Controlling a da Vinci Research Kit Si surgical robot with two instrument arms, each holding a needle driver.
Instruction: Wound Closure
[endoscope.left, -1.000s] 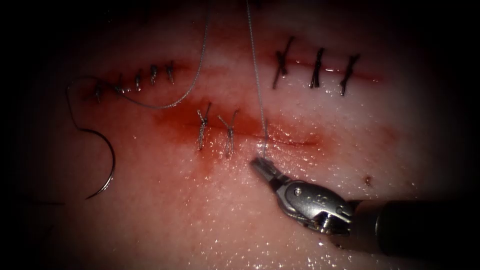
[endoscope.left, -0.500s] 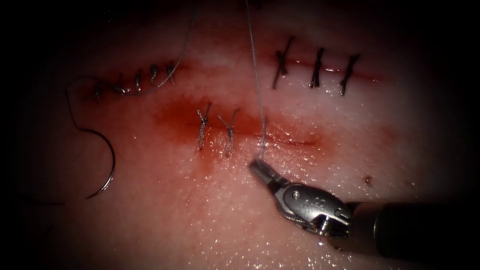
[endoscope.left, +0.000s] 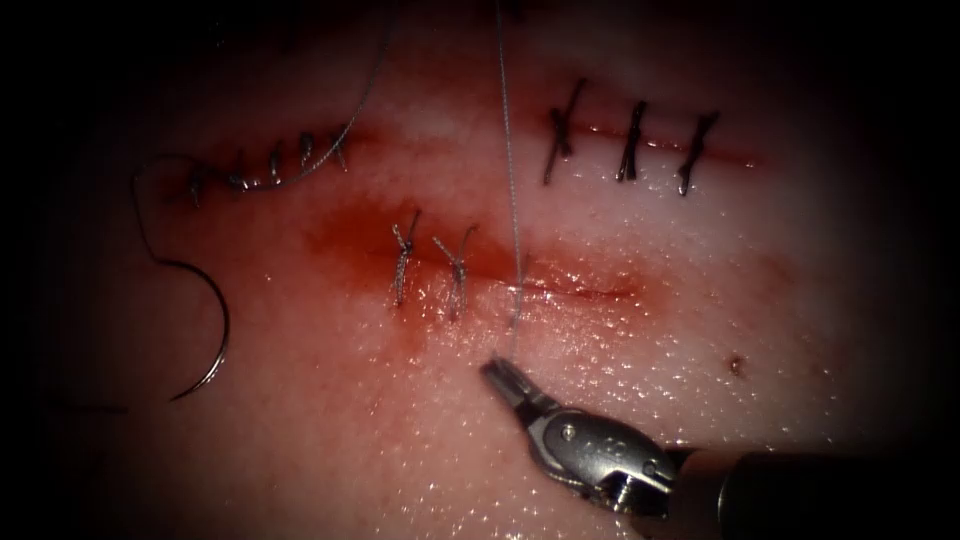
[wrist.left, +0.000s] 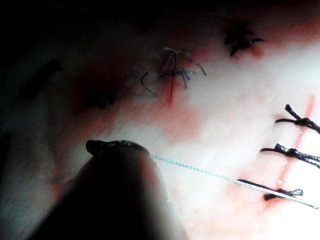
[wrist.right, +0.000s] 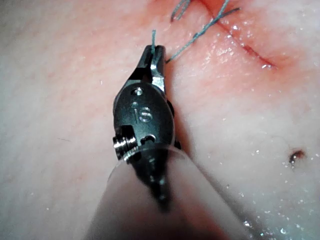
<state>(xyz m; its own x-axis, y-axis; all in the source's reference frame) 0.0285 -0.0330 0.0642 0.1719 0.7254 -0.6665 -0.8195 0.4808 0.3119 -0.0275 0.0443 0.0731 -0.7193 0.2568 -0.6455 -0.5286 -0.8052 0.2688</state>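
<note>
- Endoscope view: the right tool (endoscope.left: 497, 372) sits below the cut (endoscope.left: 575, 291) in the tissue (endoscope.left: 700, 260), jaws pinched shut on the short end of the thread (endoscope.left: 509, 180). From there the strand crosses the cut and runs straight up out of view.
- The needle (endoscope.left: 205, 335) lies loose on the tissue, well to the left of the cut, held by neither tool and not in the tissue. Its thread tail curls up toward the small stitches (endoscope.left: 275, 160) at upper left.
- Two tied stitches (endoscope.left: 430, 262) cross the cut just left of the taut strand, and red fluid (endoscope.left: 350, 240) pools around them.
- Risk, as I judge it: the jaws hold the thread near its very end, so a hard or uneven pull could slip it free. The same pull could drag the strand through the wet edge of the cut.
- Left wrist view: the left tool (wrist.left: 117, 147) shows as a dark tip with the thread (wrist.left: 200, 171) leaving it taut toward three dark stitches (wrist.left: 295, 152). I cannot tell how its jaws stand.
- Right wrist view: the right tool (wrist.right: 154, 57) is clamped on the thread (wrist.right: 192, 40), with only a short stub poking past the tip. The grip margin looks thin.
- The free needle could snag the slack strand if the thread sweeps left.
</note>
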